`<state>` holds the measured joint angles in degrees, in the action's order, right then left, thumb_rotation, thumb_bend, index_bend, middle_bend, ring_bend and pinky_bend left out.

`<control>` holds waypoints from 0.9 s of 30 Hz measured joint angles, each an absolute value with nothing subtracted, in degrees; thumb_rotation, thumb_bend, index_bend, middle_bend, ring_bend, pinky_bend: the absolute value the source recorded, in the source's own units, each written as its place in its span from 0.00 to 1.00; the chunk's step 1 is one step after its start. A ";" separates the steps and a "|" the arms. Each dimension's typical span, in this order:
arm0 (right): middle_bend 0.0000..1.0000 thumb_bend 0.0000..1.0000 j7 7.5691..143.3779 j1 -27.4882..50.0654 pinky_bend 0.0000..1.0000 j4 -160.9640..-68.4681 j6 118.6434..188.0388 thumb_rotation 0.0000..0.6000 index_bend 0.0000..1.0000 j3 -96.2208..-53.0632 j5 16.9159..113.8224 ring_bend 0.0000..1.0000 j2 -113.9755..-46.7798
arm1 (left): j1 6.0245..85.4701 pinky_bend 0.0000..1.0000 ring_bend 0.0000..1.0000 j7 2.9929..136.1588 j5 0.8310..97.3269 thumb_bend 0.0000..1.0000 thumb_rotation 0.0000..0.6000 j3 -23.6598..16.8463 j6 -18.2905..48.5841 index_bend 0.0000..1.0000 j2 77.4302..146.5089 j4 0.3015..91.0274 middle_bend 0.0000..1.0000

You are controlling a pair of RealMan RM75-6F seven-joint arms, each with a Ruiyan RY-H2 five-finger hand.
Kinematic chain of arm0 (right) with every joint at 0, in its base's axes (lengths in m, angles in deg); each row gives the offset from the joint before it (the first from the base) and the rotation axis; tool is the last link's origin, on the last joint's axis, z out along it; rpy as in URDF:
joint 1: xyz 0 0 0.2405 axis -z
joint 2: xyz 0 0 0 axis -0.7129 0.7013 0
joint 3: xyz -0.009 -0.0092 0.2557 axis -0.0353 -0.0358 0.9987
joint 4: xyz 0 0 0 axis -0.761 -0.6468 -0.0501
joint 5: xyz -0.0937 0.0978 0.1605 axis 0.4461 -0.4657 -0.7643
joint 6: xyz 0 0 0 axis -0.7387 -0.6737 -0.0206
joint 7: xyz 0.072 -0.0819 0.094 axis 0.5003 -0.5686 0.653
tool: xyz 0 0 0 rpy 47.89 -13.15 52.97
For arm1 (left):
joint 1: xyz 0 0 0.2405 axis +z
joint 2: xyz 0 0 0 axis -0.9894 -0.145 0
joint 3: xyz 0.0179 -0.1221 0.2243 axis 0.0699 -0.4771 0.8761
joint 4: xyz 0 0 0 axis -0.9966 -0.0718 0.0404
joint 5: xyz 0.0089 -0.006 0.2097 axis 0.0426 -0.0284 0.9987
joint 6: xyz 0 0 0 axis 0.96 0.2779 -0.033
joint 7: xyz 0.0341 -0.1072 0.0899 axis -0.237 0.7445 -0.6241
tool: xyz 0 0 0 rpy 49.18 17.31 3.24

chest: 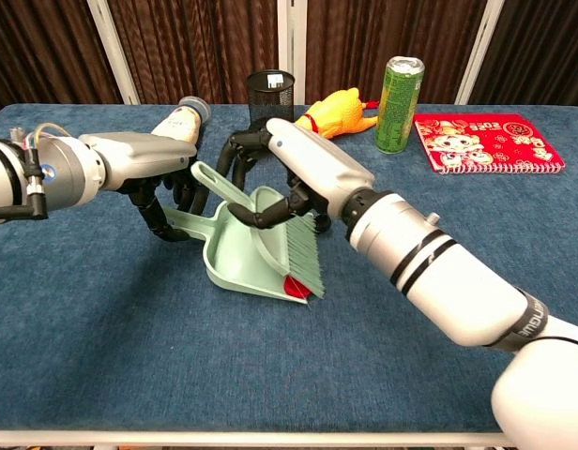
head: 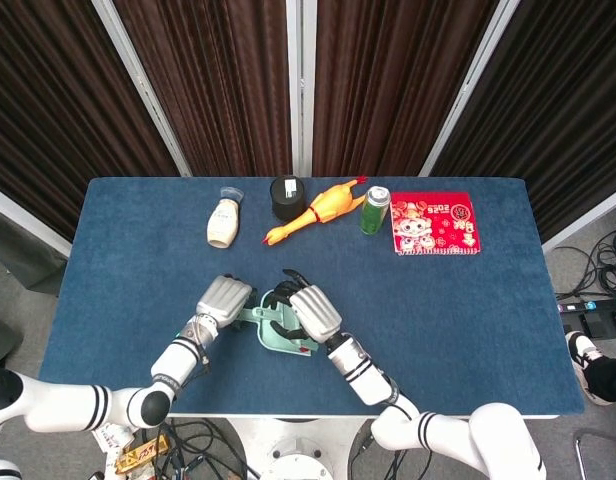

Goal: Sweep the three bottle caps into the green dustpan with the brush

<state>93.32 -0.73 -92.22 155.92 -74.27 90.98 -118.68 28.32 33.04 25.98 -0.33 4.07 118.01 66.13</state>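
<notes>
My left hand (chest: pixel 153 192) (head: pixel 222 301) grips the handle of the green dustpan (chest: pixel 235 262) (head: pixel 272 338), which lies at the table's front centre. Over the pan's tray my right hand (chest: pixel 289 169) (head: pixel 306 314) holds the green brush (chest: pixel 287 246), its bristles slanting down inside the pan. A red bottle cap (chest: pixel 296 287) (head: pixel 304 349) peeks out under the bristles at the pan's open lip. The brush and right hand hide any other caps.
Along the far side stand a white bottle lying down (head: pixel 224 220), a black mesh cup (head: pixel 286 198), a yellow rubber chicken (head: pixel 320 211), a green can (head: pixel 374 209) and a red notebook (head: pixel 435 224). The table's front edge (chest: pixel 270 433) runs close below the pan.
</notes>
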 measured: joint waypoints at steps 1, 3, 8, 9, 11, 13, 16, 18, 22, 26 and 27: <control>0.67 0.63 93.52 -1.04 0.10 -91.86 155.85 1.00 0.74 -74.07 90.99 0.31 -118.99 | 28.16 0.28 0.37 32.92 25.77 0.36 1.00 -0.38 4.07 0.57 118.02 66.15 0.54; 0.67 0.63 94.03 -1.73 0.10 -91.05 155.69 1.00 0.74 -73.70 91.06 0.31 -119.61 | 27.78 0.28 0.37 32.67 25.06 0.36 1.00 -0.41 4.06 0.57 118.10 66.19 0.54; 0.67 0.63 95.80 -2.47 0.10 -91.29 156.03 1.00 0.74 -73.74 91.94 0.31 -119.42 | 27.63 0.28 0.37 32.72 24.65 0.36 1.00 0.17 4.05 0.57 118.16 65.94 0.54; 0.67 0.63 96.05 -2.42 0.10 -91.87 156.35 1.00 0.74 -73.92 92.23 0.31 -118.88 | 27.71 0.28 0.37 32.84 24.65 0.36 1.00 0.38 4.03 0.57 118.16 65.82 0.54; 0.67 0.63 96.42 -2.23 0.10 -93.14 156.91 1.00 0.74 -74.20 92.64 0.31 -117.69 | 27.84 0.28 0.37 33.23 24.80 0.36 1.00 0.50 4.03 0.57 118.14 65.67 0.54; 0.67 0.63 96.77 -1.87 0.10 -94.87 157.59 1.00 0.74 -74.57 93.16 0.31 -115.73 | 27.90 0.28 0.37 33.80 24.84 0.36 1.00 0.46 3.81 0.57 117.95 65.62 0.54; 0.67 0.63 97.11 -1.39 0.10 -96.99 158.14 1.00 0.74 -75.21 93.88 0.31 -111.98 | 27.90 0.28 0.37 34.45 24.71 0.36 1.00 0.29 3.41 0.57 117.40 65.79 0.54; 0.67 0.63 97.30 -1.20 0.10 -97.85 157.88 1.00 0.74 -75.54 94.04 0.31 -109.06 | 27.94 0.28 0.37 34.76 24.58 0.36 1.00 0.34 3.36 0.57 117.31 65.73 0.54; 0.67 0.63 98.51 -1.48 0.10 -97.81 155.01 1.00 0.75 -76.30 93.90 0.31 -105.62 | 27.62 0.28 0.37 34.57 23.81 0.36 1.00 0.34 3.32 0.57 117.31 65.52 0.54; 0.67 0.63 101.69 -2.37 0.10 -95.54 151.63 1.00 0.75 -77.71 94.01 0.31 -104.63 | 26.92 0.28 0.37 33.84 22.75 0.36 1.00 0.33 3.22 0.57 117.47 65.40 0.54; 0.67 0.63 102.78 -2.64 0.10 -94.51 151.02 1.00 0.75 -78.22 94.15 0.31 -104.73 | 26.68 0.28 0.37 33.66 22.35 0.36 1.00 0.26 3.18 0.57 117.56 65.31 0.54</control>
<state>102.78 -2.64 -94.51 151.02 -78.22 94.15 -104.73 26.68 33.66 22.35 0.26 3.18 117.56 65.31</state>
